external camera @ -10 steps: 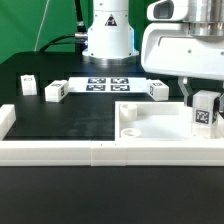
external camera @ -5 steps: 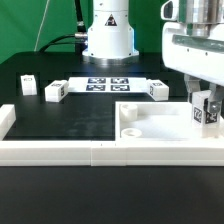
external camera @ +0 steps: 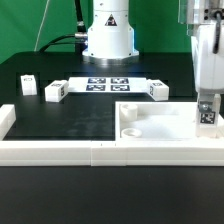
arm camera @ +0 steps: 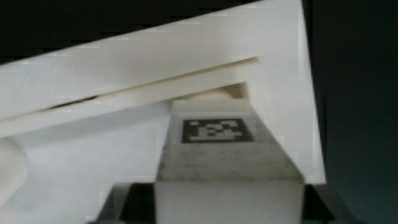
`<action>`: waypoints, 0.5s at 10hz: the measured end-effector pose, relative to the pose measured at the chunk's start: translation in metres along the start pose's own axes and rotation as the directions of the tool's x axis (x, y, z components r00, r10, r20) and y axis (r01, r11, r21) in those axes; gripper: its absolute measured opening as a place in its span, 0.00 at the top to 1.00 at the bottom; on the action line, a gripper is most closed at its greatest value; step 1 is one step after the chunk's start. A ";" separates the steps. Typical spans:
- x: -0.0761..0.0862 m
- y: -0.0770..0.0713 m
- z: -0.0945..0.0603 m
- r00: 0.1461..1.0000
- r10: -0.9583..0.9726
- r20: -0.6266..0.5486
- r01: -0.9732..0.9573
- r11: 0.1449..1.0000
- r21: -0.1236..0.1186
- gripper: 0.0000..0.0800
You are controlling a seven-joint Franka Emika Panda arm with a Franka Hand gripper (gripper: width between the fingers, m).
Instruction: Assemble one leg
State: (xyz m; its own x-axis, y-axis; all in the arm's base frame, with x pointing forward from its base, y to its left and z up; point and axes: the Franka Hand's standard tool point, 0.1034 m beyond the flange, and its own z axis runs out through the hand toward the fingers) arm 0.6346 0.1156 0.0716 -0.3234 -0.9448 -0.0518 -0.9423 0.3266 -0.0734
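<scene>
- One leg (external camera: 205, 115) is what you carry in the exterior view: over the last second the gripper (external camera: 205, 108) has turned, and the leg now stands upright at the view's right, its end down in the slab (external camera: 160, 125) corner. That likely means the leg is being screwed in.
- Three other legs (external camera: 55, 92) lie well apart on the table (external camera: 70, 115), near the marker board (external camera: 108, 85).
- In the wrist view, the fingers (arm camera: 125, 205) are clamped on the leg (arm camera: 219, 150), tag facing you, slab (arm camera: 107, 90) close beyond it.
</scene>
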 end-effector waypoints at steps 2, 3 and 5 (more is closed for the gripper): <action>0.002 0.000 0.000 0.999 0.031 0.005 -0.031 1.000 -0.001 0.63; 0.002 0.000 0.000 1.000 0.031 0.003 -0.031 1.000 0.001 0.63; 0.002 0.000 0.000 1.000 -0.012 0.002 0.012 1.000 0.001 0.47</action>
State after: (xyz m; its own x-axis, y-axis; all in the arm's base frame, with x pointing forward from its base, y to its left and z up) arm 0.6340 0.1140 0.0716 -0.3120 -0.9486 -0.0532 -0.9460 0.3154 -0.0755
